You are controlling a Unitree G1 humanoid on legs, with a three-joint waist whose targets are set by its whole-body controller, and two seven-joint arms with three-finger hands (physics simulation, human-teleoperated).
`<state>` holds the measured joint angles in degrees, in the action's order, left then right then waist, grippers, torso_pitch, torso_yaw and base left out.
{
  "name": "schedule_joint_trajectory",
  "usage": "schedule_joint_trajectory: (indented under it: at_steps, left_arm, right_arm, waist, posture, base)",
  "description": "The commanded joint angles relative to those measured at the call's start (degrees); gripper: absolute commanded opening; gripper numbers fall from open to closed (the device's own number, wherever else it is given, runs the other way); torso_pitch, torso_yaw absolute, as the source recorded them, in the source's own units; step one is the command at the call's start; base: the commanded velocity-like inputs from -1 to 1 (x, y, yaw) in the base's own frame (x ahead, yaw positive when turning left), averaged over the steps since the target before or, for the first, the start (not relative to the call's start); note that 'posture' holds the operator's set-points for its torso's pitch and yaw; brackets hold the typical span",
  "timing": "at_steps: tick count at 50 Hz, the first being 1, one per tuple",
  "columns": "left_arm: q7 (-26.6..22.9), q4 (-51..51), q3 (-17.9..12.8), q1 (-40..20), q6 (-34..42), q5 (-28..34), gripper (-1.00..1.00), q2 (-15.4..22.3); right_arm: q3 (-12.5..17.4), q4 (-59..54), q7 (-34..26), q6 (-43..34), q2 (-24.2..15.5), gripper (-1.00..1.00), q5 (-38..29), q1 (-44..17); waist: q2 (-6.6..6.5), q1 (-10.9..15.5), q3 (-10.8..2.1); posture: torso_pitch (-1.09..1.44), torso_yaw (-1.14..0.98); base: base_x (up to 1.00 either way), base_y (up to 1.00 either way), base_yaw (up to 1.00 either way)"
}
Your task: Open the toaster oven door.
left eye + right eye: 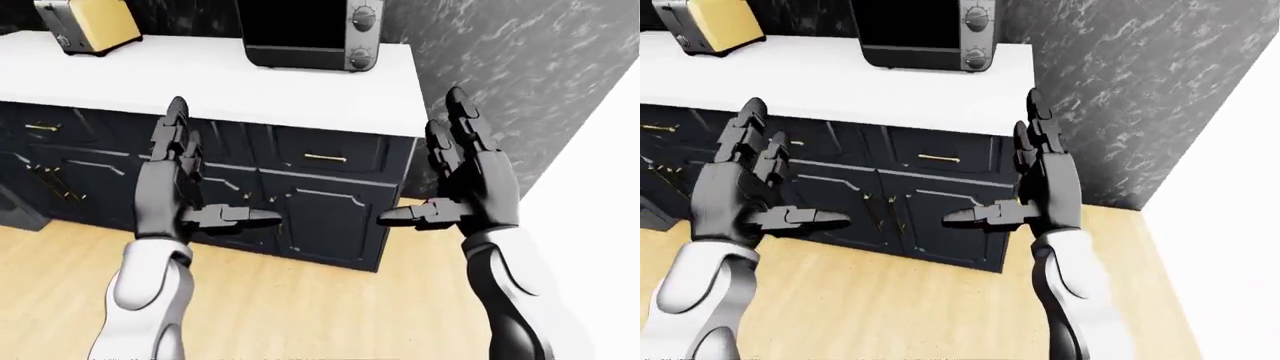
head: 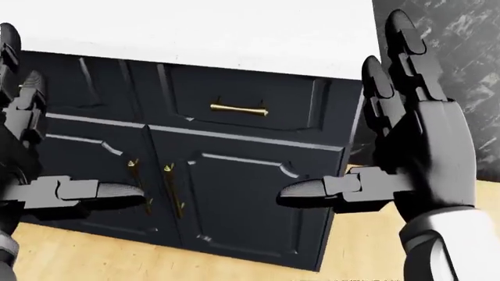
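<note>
While no writing is legible, each robot hand [image 1: 180, 191] [image 1: 465, 187] spreads wide below toaster oven [image 1: 310, 34].

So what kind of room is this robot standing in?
Most likely a kitchen: a white countertop over dark cabinets with brass handles, carrying a toaster oven and a yellow toaster.

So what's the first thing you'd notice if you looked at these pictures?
Two big black robot hands, the left hand and the right hand, held up open with fingers pointing upward, at mid-height in the left-eye view. Beyond them runs a dark cabinet with gold handles under a white counter. On the counter, at the view's top, stand a black toaster oven and, top left, a yellow toaster.
</note>
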<state>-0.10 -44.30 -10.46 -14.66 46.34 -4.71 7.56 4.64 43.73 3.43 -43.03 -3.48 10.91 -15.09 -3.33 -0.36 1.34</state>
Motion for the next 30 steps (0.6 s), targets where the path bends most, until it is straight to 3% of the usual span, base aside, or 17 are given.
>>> schedule_joint_trajectory:
  at_steps: [1,2,4,5,12,14,16,18,19,20,26,28,30]
  left_arm:
    - [-0.3,-1.0,0.5,-1.2,-1.3,-0.4,1.0,0.2]
    - [-0.4,-0.7,0.4,-1.1,-1.6,-0.3,1.0,0.2]
    - [-0.4,-0.7,0.5,-0.9,-1.7,-0.3,1.0,0.2]
    - [-0.4,-0.9,0.5,-0.9,-1.6,-0.2,1.0,0.2]
    - [-0.5,-0.3,0.7,-0.8,-2.0,-0.1,1.0,0.1]
    - [-0.5,-0.1,1.0,-1.7,-1.5,0.1,1.0,0.2]
    - [-0.6,0.9,1.0,-1.6,-2.4,0.2,1.0,0.1]
    - [-0.5,1.1,1.1,-1.6,-2.5,0.2,1.0,0.0]
    - [-0.5,1.1,1.3,-1.6,-2.5,0.3,1.0,0.0]
    - [-0.5,1.1,1.4,-1.6,-2.5,0.4,1.0,0.0]
    - [-0.6,0.8,1.6,-1.2,-2.5,0.7,1.0,-0.3]
    - [-0.7,0.9,1.4,-1.2,-2.6,0.7,1.0,-0.2]
    - [-0.8,0.8,1.3,-1.1,-2.6,0.7,1.0,-0.2]
  right_arm:
    - [1.4,2.5,0.9,1.3,-0.4,1.0,0.7,-1.1]
    - [1.5,2.6,1.1,1.5,-0.5,1.0,1.0,-1.1]
    - [1.4,2.7,1.2,1.9,-0.7,1.0,1.3,-0.8]
    - [1.4,2.9,1.1,2.0,-0.7,1.0,1.6,-0.7]
    - [2.2,2.4,1.3,3.0,-1.1,1.0,2.3,-0.5]
    - [2.4,2.2,1.5,3.1,-1.3,1.0,2.5,-0.7]
    - [3.0,2.1,1.7,3.3,-1.6,1.0,3.0,-0.8]
    - [3.1,2.0,1.8,3.5,-1.7,1.0,3.2,-0.7]
    - [3.1,2.0,1.8,3.6,-1.8,1.0,3.2,-0.6]
    - [3.1,2.2,1.8,3.6,-1.9,1.0,3.3,-0.5]
    - [3.4,2.4,1.7,3.9,-2.0,1.0,3.9,0.1]
    - [3.7,2.6,1.8,3.7,-2.1,1.0,4.2,0.0]
    - [3.9,3.1,1.9,3.3,-2.3,1.0,4.6,-0.2]
  waist:
    - [-0.49,-1.4,-1.53]
    - [0.57,-1.0,-0.34]
    - [0.1,-0.8,-1.1]
    - [0.14,-0.5,-0.62]
    - [2.55,0.6,0.17]
    - [3.98,0.9,0.11]
    - [6.82,1.2,-0.58]
    - [5.85,0.6,-0.15]
    - [6.42,0.9,0.16]
    - [6.18,0.5,0.11]
    - [3.32,0.4,0.89]
    - [1.42,0.0,0.95]
    - [-2.1,-0.1,-0.31]
  posture:
    - [0.0,0.0]
    - [0.0,0.0]
    - [0.0,0.0]
    - [0.0,0.0]
    - [0.0,0.0]
    - [0.0,0.0]
    - [0.0,0.0]
    - [0.0,0.0]
    - [0.0,0.0]
    - [0.0,0.0]
    - [0.0,0.0]
    - [0.0,0.0]
    - [0.0,0.0]
  base:
    - [0.0,0.0,0.0]
    - [0.0,0.0,0.0]
    - [0.04,0.0,0.0]
    - [0.13,0.0,0.0]
    - [0.15,0.0,0.0]
    - [0.16,0.0,0.0]
    - [0.15,0.0,0.0]
    - [0.15,0.0,0.0]
    - [0.15,0.0,0.0]
    - [0.15,0.0,0.0]
    - [0.16,0.0,0.0]
    - [0.22,0.0,0.0]
    - [0.27,0.0,0.0]
